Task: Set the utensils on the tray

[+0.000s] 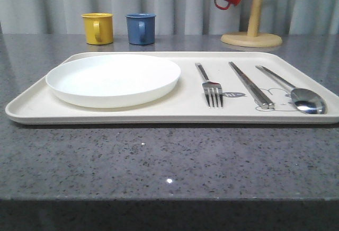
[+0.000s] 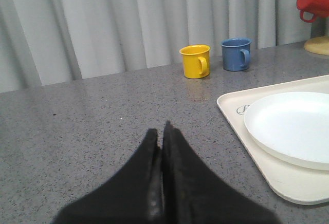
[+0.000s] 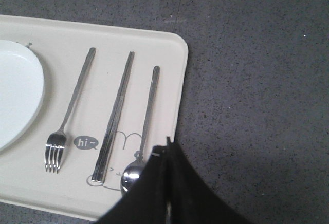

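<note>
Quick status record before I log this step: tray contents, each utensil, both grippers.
tray: on the grey counter, holds plate and all three utensils
plate: left part of tray
fork: right of plate
chopsticks: between fork and spoon
spoon: nearest tray's right edge
left gripper: jaws shut, empty, over counter
right gripper: jaws shut, empty, above spoon bowl

one fork (image 1: 212, 88), one chopstick pair (image 1: 251, 85), one spoon (image 1: 302, 98), one tray (image 1: 37, 109), one plate (image 1: 114, 78), three mugs (image 1: 98, 28)

Staged dining counter (image 1: 159, 157) (curtain (image 1: 175, 3) backdrop).
</note>
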{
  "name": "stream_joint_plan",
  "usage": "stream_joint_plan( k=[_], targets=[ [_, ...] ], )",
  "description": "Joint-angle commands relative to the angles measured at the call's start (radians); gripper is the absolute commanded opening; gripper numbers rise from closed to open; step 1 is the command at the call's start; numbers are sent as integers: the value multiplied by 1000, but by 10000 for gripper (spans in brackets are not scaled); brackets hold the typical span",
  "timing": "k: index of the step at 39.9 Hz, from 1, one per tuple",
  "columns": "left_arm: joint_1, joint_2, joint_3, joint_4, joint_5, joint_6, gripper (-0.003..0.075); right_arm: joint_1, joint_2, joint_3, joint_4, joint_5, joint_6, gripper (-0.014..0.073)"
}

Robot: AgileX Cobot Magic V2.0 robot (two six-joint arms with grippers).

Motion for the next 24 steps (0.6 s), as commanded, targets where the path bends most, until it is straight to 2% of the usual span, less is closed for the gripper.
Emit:
stream_joint_plan(
  k=[1,11,17,24],
  targets=[
    [2,13,-24,-11,-85,-8,-18,-1,-144,169,-12,-219,-38,-61],
    [2,13,-24,-11,-85,-8,-18,-3,-537,586,-68,-500,-41,-61],
    [2,13,-24,-11,-85,-8,-18,-3,-710,695,-85,-542,-41,-61],
    [2,13,-24,-11,-85,-8,-18,-3,-809,721,-85,-530,-41,-61]
  ],
)
